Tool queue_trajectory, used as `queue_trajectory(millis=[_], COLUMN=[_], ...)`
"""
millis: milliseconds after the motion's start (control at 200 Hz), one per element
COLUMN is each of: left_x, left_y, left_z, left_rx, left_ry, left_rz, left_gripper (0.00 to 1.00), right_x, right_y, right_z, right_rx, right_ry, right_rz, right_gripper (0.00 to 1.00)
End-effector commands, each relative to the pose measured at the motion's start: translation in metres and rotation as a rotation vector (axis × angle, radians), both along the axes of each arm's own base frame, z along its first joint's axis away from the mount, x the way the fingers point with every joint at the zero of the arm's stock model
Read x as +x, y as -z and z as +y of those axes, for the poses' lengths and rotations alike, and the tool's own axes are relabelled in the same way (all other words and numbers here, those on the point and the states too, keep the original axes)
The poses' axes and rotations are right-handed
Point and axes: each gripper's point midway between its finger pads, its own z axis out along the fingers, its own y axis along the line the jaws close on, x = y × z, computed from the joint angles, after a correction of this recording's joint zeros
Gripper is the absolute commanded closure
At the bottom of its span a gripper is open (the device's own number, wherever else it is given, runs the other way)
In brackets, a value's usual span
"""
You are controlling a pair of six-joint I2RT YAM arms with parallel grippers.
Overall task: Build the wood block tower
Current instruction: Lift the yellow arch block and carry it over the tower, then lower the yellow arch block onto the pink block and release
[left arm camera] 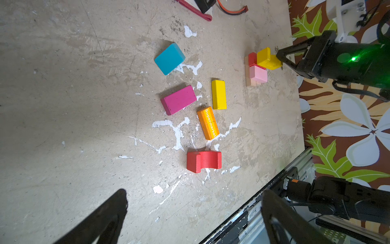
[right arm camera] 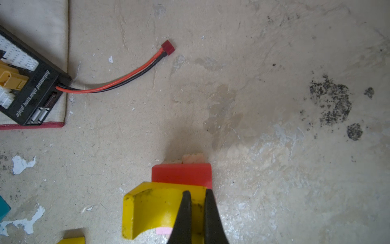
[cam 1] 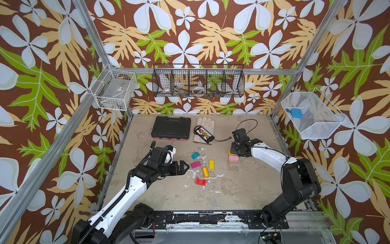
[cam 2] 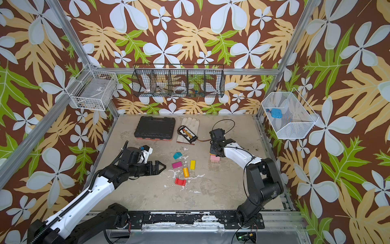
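The tower (cam 1: 233, 157) stands at the right: a tan base (left arm camera: 248, 82), a pink block (left arm camera: 258, 74) and a red block (right arm camera: 181, 174). My right gripper (right arm camera: 197, 193) is shut on one leg of a yellow arch (right arm camera: 156, 207), holding it on top of the red and pink blocks (left arm camera: 266, 58). Loose wood blocks lie mid-table: teal (cam 1: 195, 155), magenta (cam 1: 195, 164), a yellow bar (cam 1: 211, 164), an orange "Supermarket" block (cam 1: 205, 172) and a red arch (cam 1: 201, 181). My left gripper (cam 1: 184, 166) hovers open and empty just left of them (left arm camera: 195, 192).
A black tool case (cam 1: 171, 128) lies at the back. Beside it a glove (cam 1: 204, 124) carries a black battery pack (cam 1: 203, 134), whose red-black cable (right arm camera: 118, 82) runs toward the tower. Wire baskets (cam 1: 198, 81) hang on the walls. A metal rail (cam 1: 211, 219) edges the front.
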Motion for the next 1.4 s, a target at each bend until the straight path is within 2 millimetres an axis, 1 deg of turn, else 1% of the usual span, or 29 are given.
queue_trajectory(millis=[0,175,461,826,986,1092,1297,1362,1397], left_x=[0.0014,0.0010,0.0010,0.0011,0.0012,0.0012,0.0011,0.0010,0.0010], left_y=[-0.0034,-0.0034,-0.0037,-0.0042,-0.0041,-0.0034,-0.0041,-0.0037,-0.0040], left_z=[-0.0020,-0.0020,-0.0021,-0.0022,-0.0021,-0.0022,-0.0021,-0.0024,-0.0023], left_rx=[-0.012,-0.013,-0.014,-0.014,-0.015,-0.014,-0.015,-0.015,-0.015], left_ry=[0.005,0.004,0.005,0.005,0.005,0.004,0.004,0.005,0.005], left_rz=[-0.016,-0.015,-0.017,-0.019,-0.018,-0.016,-0.018,-0.016,-0.017], left_gripper=[0.00,0.00,0.00,0.00,0.00,0.00,0.00,0.00,0.00], right_x=[0.0031,0.0032,0.0044,0.0046,0.0048,0.0050,0.0050,0.0045,0.0044], right_y=[-0.0004,0.0017,0.0021,0.0076,0.0064,0.0066,0.0087,0.0089,0.0091], right_z=[-0.0053,-0.0084,-0.0072,-0.0076,-0.0074,-0.0081,-0.0080,-0.0087,-0.0084], right_rx=[-0.021,-0.037,-0.032,-0.038,-0.038,-0.043,-0.044,-0.046,-0.045], right_ry=[0.030,0.042,0.041,0.044,0.044,0.044,0.046,0.047,0.047], right_rz=[-0.018,-0.015,-0.015,0.002,-0.002,0.000,0.004,0.006,0.006], right_gripper=[1.00,1.00,1.00,1.00,1.00,0.96,0.93,0.90,0.85])
